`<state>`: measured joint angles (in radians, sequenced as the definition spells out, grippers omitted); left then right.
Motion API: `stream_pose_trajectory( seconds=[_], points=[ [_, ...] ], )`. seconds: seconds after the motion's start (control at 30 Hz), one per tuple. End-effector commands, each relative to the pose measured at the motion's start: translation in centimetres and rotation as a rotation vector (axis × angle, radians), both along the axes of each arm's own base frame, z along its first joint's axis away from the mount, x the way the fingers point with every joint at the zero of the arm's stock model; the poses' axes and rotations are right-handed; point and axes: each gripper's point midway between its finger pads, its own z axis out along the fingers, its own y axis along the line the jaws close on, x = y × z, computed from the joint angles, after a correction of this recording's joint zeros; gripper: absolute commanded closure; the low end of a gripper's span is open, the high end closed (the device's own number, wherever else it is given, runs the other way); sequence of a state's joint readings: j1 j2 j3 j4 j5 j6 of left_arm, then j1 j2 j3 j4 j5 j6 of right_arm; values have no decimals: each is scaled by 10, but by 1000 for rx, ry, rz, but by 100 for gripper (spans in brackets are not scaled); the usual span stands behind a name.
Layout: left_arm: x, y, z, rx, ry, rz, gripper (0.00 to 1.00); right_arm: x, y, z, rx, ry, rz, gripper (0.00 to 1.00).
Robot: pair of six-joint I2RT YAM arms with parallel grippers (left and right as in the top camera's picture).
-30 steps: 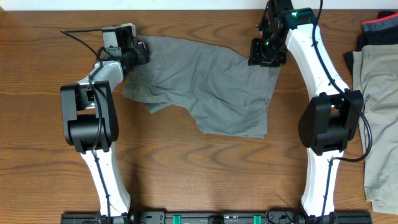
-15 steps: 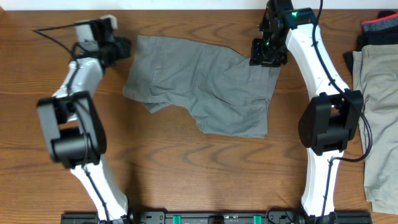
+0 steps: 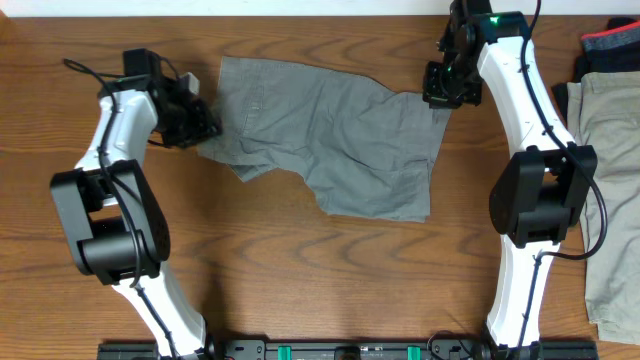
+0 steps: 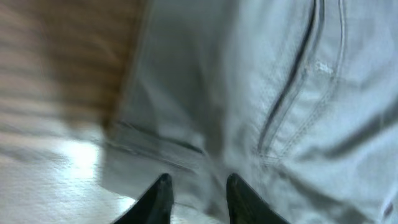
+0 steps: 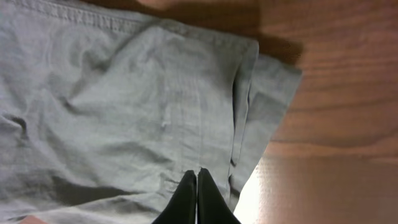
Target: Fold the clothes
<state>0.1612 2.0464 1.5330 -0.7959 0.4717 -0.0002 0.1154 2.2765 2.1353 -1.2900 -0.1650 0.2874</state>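
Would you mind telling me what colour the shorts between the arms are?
Mid-grey shorts, plain; clearest in the overhead view.

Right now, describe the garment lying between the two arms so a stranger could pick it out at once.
On the wooden table, look at the far middle, between the left gripper and right gripper. The grey shorts lie spread there, rumpled. Unlike the pale khaki trousers at the right edge, they are mid-grey and short-legged.
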Motion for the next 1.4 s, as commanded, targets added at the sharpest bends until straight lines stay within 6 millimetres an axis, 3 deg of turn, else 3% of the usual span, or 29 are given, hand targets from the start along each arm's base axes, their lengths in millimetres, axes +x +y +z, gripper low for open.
stream_pose_trajectory(
  seconds=[0.0, 0.1, 0.27, 0.37, 0.47, 0.6, 0.77, 0.83, 0.93, 1.13, 1.23, 1.37],
  points=[
    [-13, -11, -5, 36, 47, -71, 81, -9, 11, -14, 57, 74, -58, 99],
    [-30, -2, -14, 104, 135, -38, 87, -19, 29, -32, 141, 140, -43, 99],
    [-57, 4, -33, 120, 245, 14, 93, -46, 50, -85, 212, 270, -27, 99],
    [-78, 9, -46, 135, 323, 54, 94, -70, 48, -115, 179, 346, -33, 99],
    [-103, 17, -57, 159, 412, 87, 94, -98, 29, -138, 62, 425, -76, 99],
    [-127, 30, -59, 197, 510, 149, 94, -140, 9, -147, -46, 563, -78, 99],
    [-144, 41, -46, 182, 567, 192, 94, -176, -10, -135, -173, 691, -71, 99],
    [-145, 46, -35, 179, 550, 210, 94, -175, -13, -130, -211, 674, -55, 99],
    [-133, 47, -11, 177, 436, 199, 94, -155, -11, -126, -218, 560, -23, 99],
    [-82, 10, 47, 68, 66, 81, 83, -94, 10, -85, -84, 221, 63, 99],
    [-56, -7, 52, 90, -53, 16, 75, -74, 13, -51, -50, 84, 46, 99],
    [-35, -32, 31, 100, -96, -86, 74, -56, 18, -4, -9, -75, 28, 99]
  ],
)
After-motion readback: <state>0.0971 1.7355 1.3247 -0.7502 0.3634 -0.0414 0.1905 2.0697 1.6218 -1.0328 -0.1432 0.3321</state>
